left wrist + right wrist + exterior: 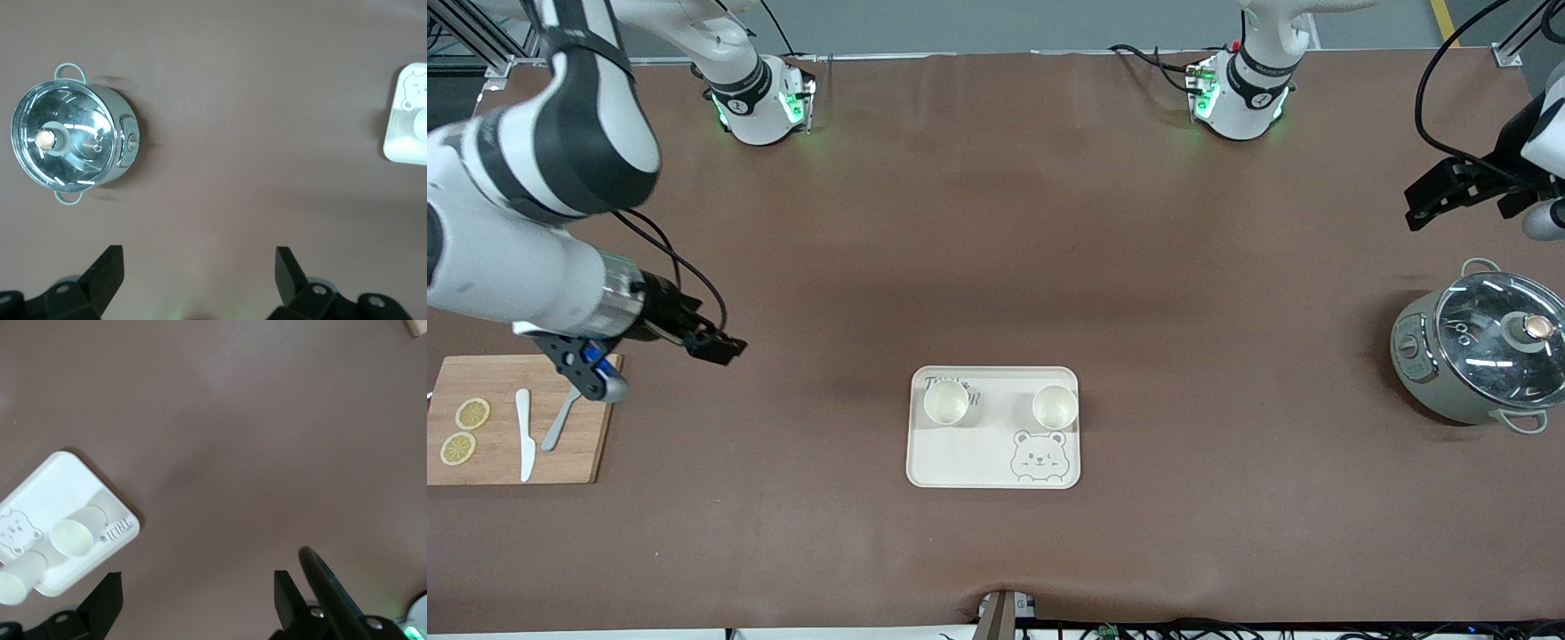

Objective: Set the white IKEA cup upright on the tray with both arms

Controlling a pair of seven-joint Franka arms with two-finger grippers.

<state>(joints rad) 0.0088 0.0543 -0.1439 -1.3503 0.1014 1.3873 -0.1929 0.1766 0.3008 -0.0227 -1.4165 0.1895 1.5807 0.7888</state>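
The cream-white tray (993, 462) with the bear drawing lies in the middle of the table, near the front camera. Two white cups (946, 403) (1055, 405) stand upright on it, side by side, mouths up. The right wrist view shows the tray (47, 487) and both cups (72, 537) (15, 581). The left wrist view shows a pot and part of the tray. My right gripper (713, 345) (198, 583) is open and empty, over bare table beside the cutting board. My left gripper (1436, 197) (198, 260) is open and empty, over the table at the left arm's end.
A grey-green pot with a glass lid (1485, 351) (70, 137) stands at the left arm's end. A wooden cutting board (578, 444) with two lemon slices (464, 431), a white knife (525, 436) and another utensil lies at the right arm's end.
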